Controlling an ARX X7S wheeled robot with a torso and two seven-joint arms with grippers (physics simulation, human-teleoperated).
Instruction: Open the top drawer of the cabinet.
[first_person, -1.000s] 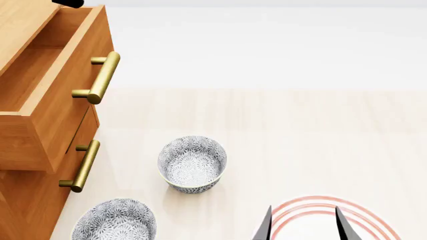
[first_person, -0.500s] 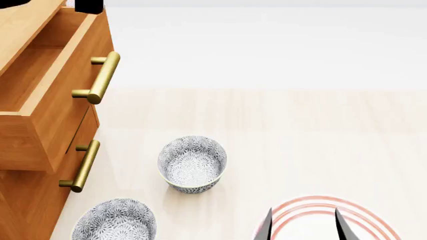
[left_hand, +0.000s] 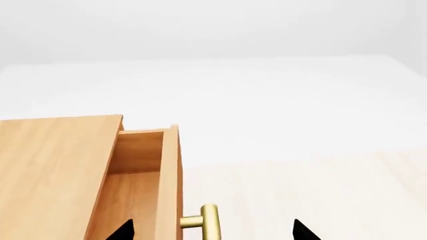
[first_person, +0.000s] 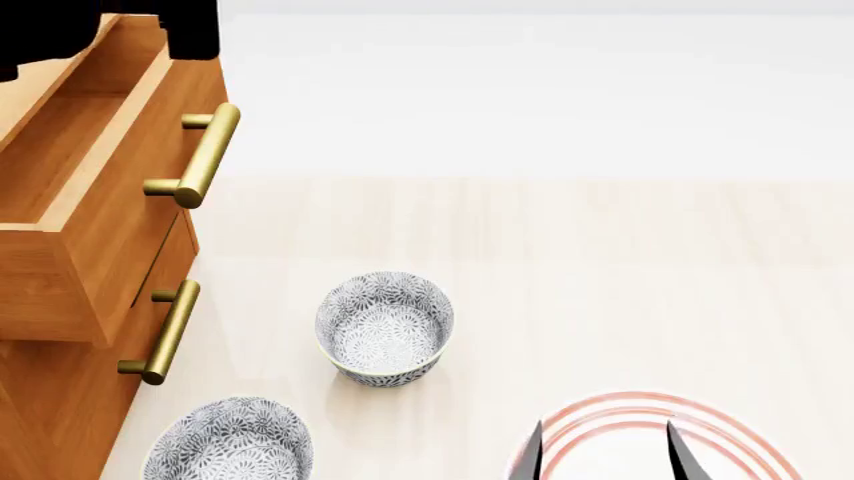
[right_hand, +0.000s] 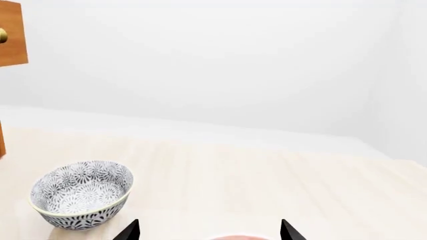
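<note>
Top drawer (first_person: 94, 190) of the cabinet (first_person: 54, 400) stands pulled well out from the cabinet body at the 10 o'clock side of the head view, its interior visible from above. Brass bar handle (first_person: 207, 155) on its front is free; nothing touches it. Second drawer handle (first_person: 167, 332) sits below, that drawer flush with the cabinet front.

Left end effector (left_hand: 212, 231): fingertips apart, straddling the handle's far end in the left wrist view without contact; seen as a dark mass above the drawer's rear at 11 o'clock in the head view.

Right end effector (first_person: 607, 455): fingers apart, holding nothing, at 5 o'clock over a red-ringed plate (first_person: 747, 435).

Two patterned bowls rest on the bench (first_person: 601, 250): one (first_person: 384, 327) near centre, one (first_person: 230, 440) at 7 o'clock, beside the cabinet.
</note>
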